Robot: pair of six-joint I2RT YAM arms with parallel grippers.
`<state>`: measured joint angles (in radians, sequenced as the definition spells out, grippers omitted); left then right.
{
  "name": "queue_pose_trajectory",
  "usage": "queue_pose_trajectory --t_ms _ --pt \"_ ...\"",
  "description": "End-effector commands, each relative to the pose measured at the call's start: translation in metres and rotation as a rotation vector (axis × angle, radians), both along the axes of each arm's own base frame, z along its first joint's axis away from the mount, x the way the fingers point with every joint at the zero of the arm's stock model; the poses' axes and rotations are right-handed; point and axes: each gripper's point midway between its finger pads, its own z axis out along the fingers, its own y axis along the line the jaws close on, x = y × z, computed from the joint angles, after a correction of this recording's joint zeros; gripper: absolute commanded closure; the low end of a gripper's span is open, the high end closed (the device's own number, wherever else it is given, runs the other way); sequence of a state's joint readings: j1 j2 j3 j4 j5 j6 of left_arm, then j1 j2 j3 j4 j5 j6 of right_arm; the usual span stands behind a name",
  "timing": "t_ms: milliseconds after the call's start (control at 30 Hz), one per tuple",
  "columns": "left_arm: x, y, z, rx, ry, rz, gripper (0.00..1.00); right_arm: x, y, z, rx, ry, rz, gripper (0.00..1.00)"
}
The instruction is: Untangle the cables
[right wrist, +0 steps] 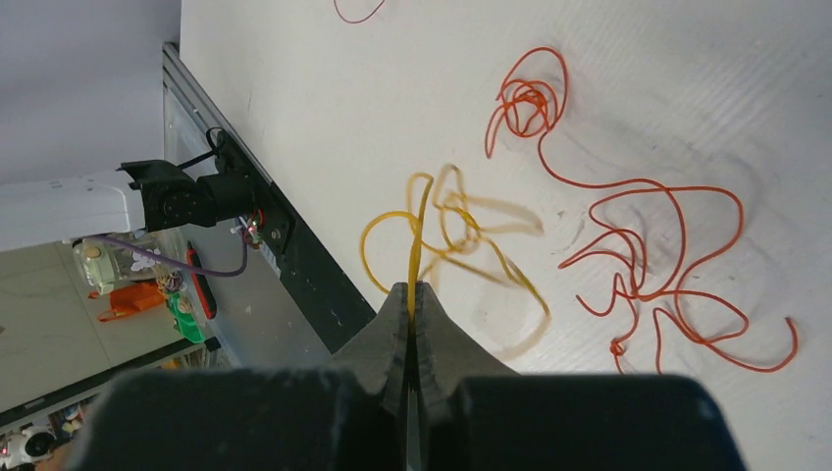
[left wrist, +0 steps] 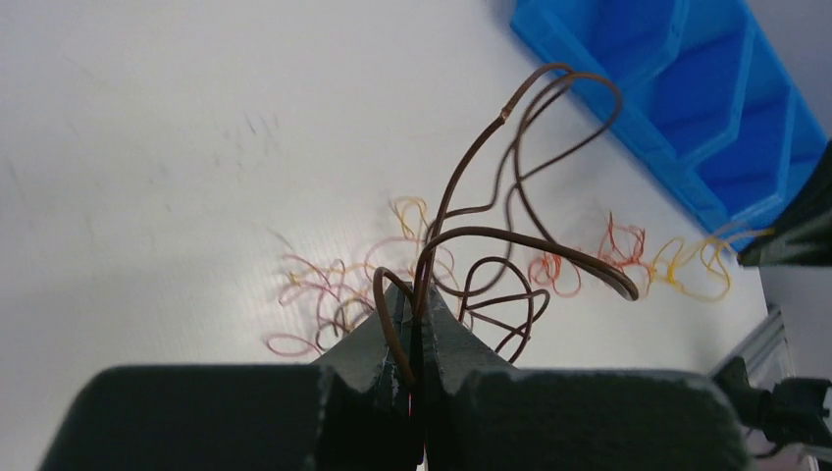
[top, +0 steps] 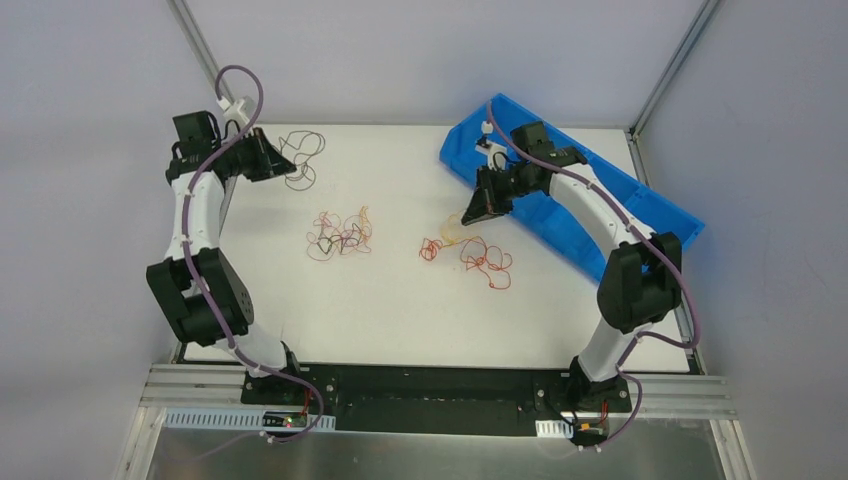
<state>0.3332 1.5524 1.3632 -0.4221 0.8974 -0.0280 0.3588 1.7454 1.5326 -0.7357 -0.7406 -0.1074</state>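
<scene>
My left gripper is shut on a dark brown cable, which curls off its tip at the table's far left. My right gripper is shut on a yellow cable and holds it above the table. An orange-red cable lies loose on the table below it. A tangle of pink, yellow and dark cables lies at mid-table; it also shows in the left wrist view.
A blue compartment bin lies tilted at the far right, right behind the right arm; it also shows in the left wrist view. The table's near edge has a black rail.
</scene>
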Motion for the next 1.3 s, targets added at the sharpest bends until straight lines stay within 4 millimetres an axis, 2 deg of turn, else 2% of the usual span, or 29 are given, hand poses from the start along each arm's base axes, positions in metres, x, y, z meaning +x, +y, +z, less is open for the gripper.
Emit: queue_pose_trajectory --t_ms 0,67,200,300,333,367,400,433,500,667,800,933,1067,1167,1267 --pt "0.044 0.023 0.023 0.038 -0.049 0.078 1.0 -0.014 0.017 0.026 0.049 -0.083 0.081 1.0" --pt "0.061 0.025 0.021 0.023 -0.041 0.073 1.0 -0.023 0.026 0.024 0.049 -0.102 0.124 1.0" --pt "0.092 0.039 0.002 0.015 0.012 0.11 1.0 -0.042 0.05 0.015 0.034 -0.132 0.224 1.0" --pt "0.099 0.033 -0.019 0.02 0.05 0.094 1.0 -0.054 0.072 0.005 0.023 -0.151 0.311 1.0" --pt "0.098 0.029 -0.027 0.024 0.068 0.082 0.93 -0.057 0.08 0.0 0.02 -0.144 0.336 0.97" --pt "0.096 0.023 -0.034 0.025 0.087 0.068 0.75 -0.06 0.088 0.0 0.024 -0.138 0.361 0.86" --pt "0.092 0.02 -0.042 0.026 0.115 0.061 0.55 -0.06 0.096 -0.002 0.024 -0.124 0.373 0.63" --pt "0.086 0.018 -0.049 0.021 0.151 0.058 0.43 -0.056 0.102 -0.004 0.023 -0.108 0.369 0.52" --pt "0.065 0.014 -0.067 0.016 0.239 0.035 0.36 -0.041 0.114 -0.009 0.023 -0.093 0.334 0.44" --pt "0.0 -0.008 -0.097 -0.011 0.34 -0.072 0.35 0.006 0.144 -0.024 0.032 -0.127 0.211 0.41" --pt "-0.031 -0.017 -0.117 -0.026 0.408 -0.083 0.32 0.041 0.172 -0.04 0.043 -0.136 0.111 0.4" --pt "-0.045 -0.023 -0.136 -0.033 0.466 -0.098 0.3 0.066 0.204 -0.056 0.064 -0.146 0.039 0.31" --pt "-0.052 -0.033 -0.154 -0.021 0.516 -0.118 0.31 0.085 0.224 -0.077 0.046 -0.206 -0.009 0.3" --pt "-0.056 -0.039 -0.168 0.014 0.549 -0.129 0.34 0.095 0.237 -0.094 0.052 -0.215 -0.033 0.3" --pt "-0.058 -0.048 -0.178 0.031 0.576 -0.14 0.38 0.094 0.248 -0.107 0.044 -0.23 -0.016 0.31"
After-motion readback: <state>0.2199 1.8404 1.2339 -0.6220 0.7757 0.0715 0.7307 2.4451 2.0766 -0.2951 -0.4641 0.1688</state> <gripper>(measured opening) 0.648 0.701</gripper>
